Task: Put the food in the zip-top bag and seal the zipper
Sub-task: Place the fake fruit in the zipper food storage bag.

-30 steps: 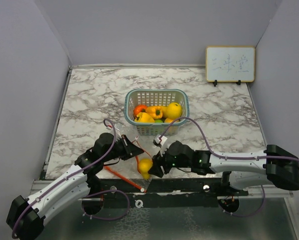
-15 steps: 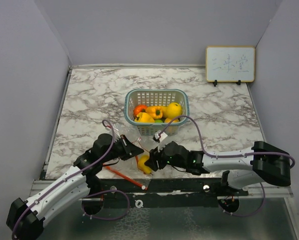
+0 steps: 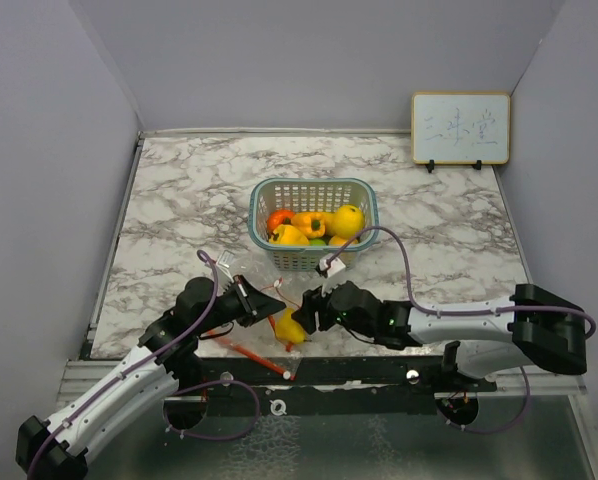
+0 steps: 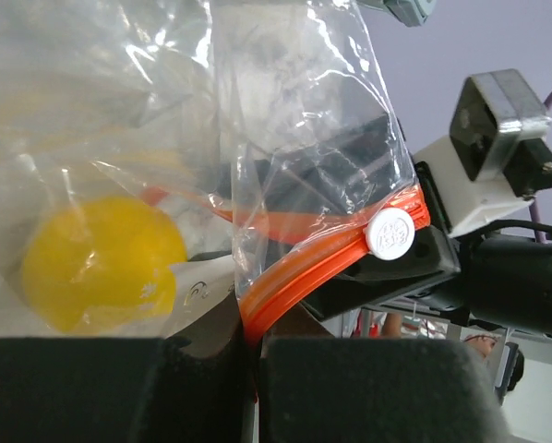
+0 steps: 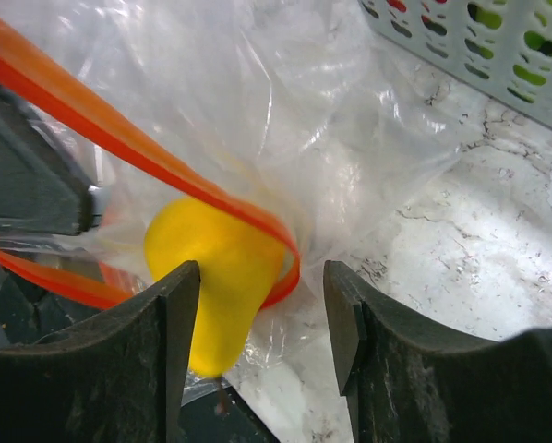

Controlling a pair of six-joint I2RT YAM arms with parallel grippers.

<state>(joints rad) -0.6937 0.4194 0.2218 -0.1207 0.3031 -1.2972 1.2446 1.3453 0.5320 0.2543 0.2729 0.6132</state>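
Loading 1 yellow fruit through the zip-top bag mouth, I see right gripper jaws spread beside it, left gripper jaws pinched on the zipper; next I'd nudge it deeper.

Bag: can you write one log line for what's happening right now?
left gripper: shut on zipper of bag | right gripper: open, yellow fruit beside fingers at bag mouth | basket: food inside | seal: not done

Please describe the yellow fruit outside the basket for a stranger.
On the marble table, look nearer than the teal lattice basket. A yellow pear-shaped toy fruit sits in the orange mouth of a clear plastic bag, outside the basket.
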